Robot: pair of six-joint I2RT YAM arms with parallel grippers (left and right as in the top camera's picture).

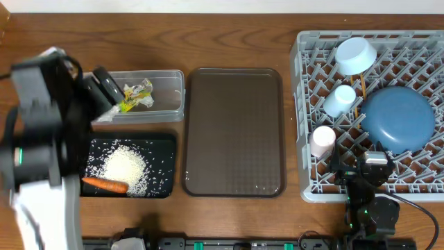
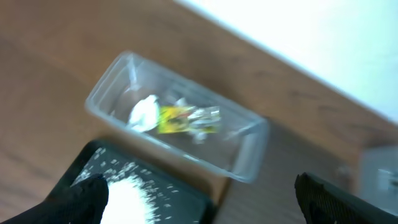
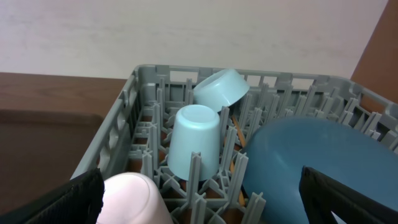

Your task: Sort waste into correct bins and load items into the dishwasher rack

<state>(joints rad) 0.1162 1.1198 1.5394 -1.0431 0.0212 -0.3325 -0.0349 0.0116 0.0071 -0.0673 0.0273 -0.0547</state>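
My left gripper (image 1: 104,89) hangs open and empty above the left end of the clear tub (image 1: 166,104), which holds a white tissue (image 2: 143,113) and a yellow-green wrapper (image 2: 174,119). In front of the tub lies the black tray (image 1: 163,163) with rice (image 1: 126,167) and a carrot (image 1: 104,185). The grey rack (image 1: 302,104) on the right carries the bowl (image 1: 355,55), light-blue cup (image 1: 340,100), pink cup (image 1: 322,141), blue plate (image 1: 397,118) and chopsticks (image 1: 361,87). At the rack's front edge my right gripper (image 1: 374,163) stands open, with nothing between its fingers.
A dark brown serving tray (image 1: 234,132) lies between the bins and the rack. The left arm's bulk covers the table's left side. Bare wood runs along the back edge.
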